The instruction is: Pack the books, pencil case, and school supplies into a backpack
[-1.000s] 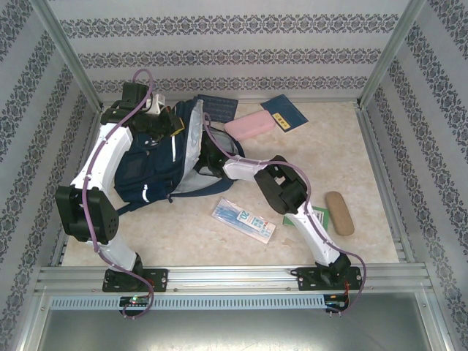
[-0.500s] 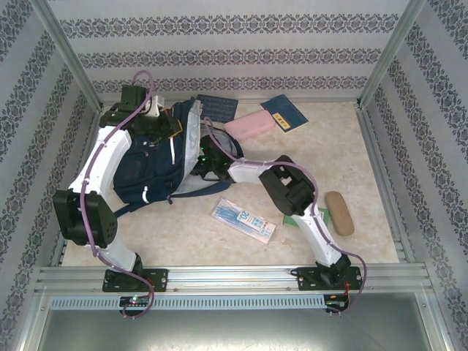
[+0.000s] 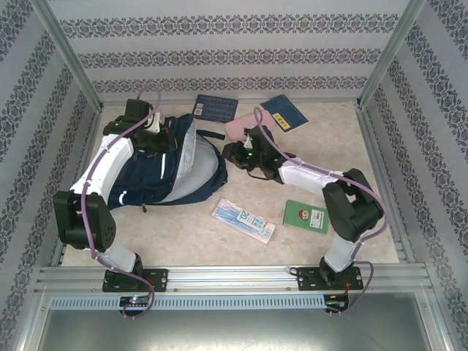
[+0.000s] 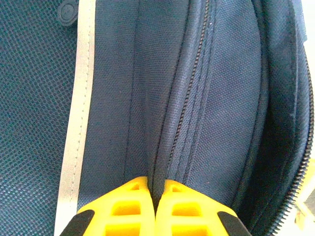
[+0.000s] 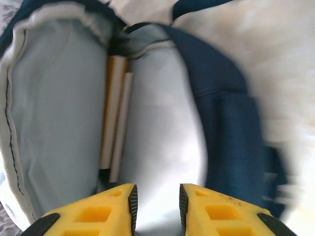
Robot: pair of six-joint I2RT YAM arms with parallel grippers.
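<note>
Navy backpack (image 3: 146, 179) fabric pinched between left fingers (image 4: 129, 209), right fingers (image 5: 103, 214) parted, empty, book edges (image 5: 112, 113) barely visible inside

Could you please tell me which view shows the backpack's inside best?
The right wrist view: it looks straight into the backpack, showing pale lining and what look like book edges. The top view shows its whole outline; the left wrist, navy fabric and a zipper.

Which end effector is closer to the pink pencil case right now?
Right. The right end effector hangs just beside the pencil case, by the backpack opening; the left end effector pinches the backpack farther left.
</note>
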